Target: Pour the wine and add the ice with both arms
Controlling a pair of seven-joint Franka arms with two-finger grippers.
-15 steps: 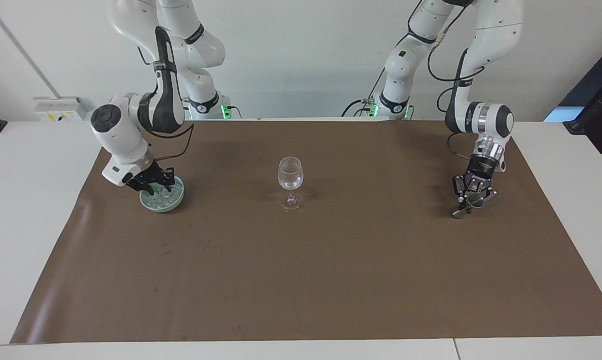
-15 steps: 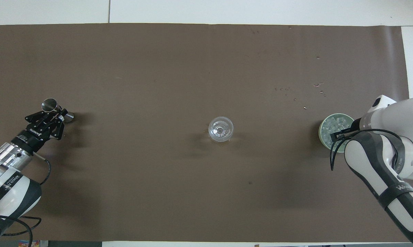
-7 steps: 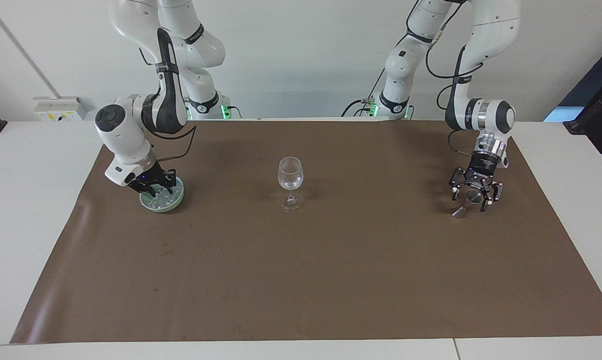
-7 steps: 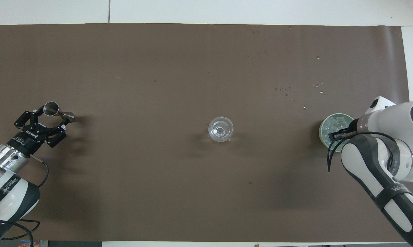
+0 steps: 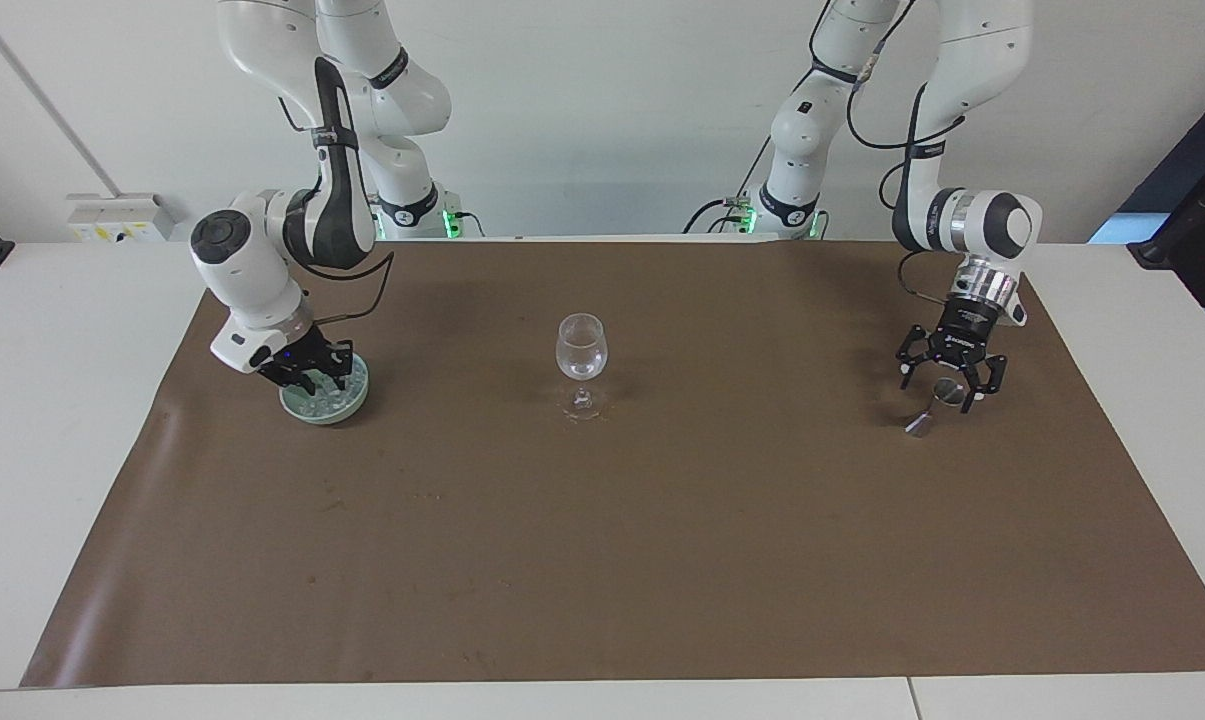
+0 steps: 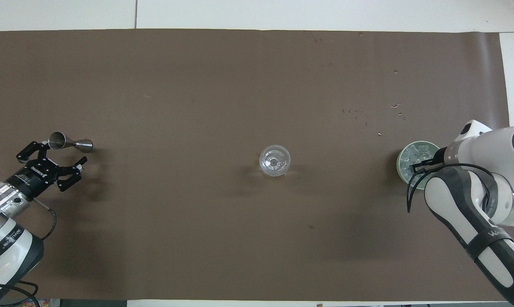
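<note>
Clock reference for you: overhead view, glass [image 6: 274, 160] at the dial's centre, 12 pointing away from the robots.

- The glass stood upright mid-mat [image 5: 602, 560]. I couldn't tell you whether anything was in it.
- The bowl [image 6: 404, 149] sat at 3 o'clock, toward the right arm's end, well apart from the glass. The ice [image 6: 419, 151] lay in the bowl as small clear chunks.
- Your right gripper [image 5: 312, 380] was low over the bowl, tips down among the ice on the side nearer the robots. It was about half open; I couldn't tell whether it had a chunk.
- The jigger [image 6: 69, 143] stood upright on the mat at 9 o'clock, toward the left arm's end.
- Your left gripper [image 5: 950, 385] was spread wide with nothing in it, just above the jigger in the facing view and not touching it.
- A few small specks [image 6: 359, 113] sat on the mat at about 2 o'clock, farther from the robots than the bowl.
</note>
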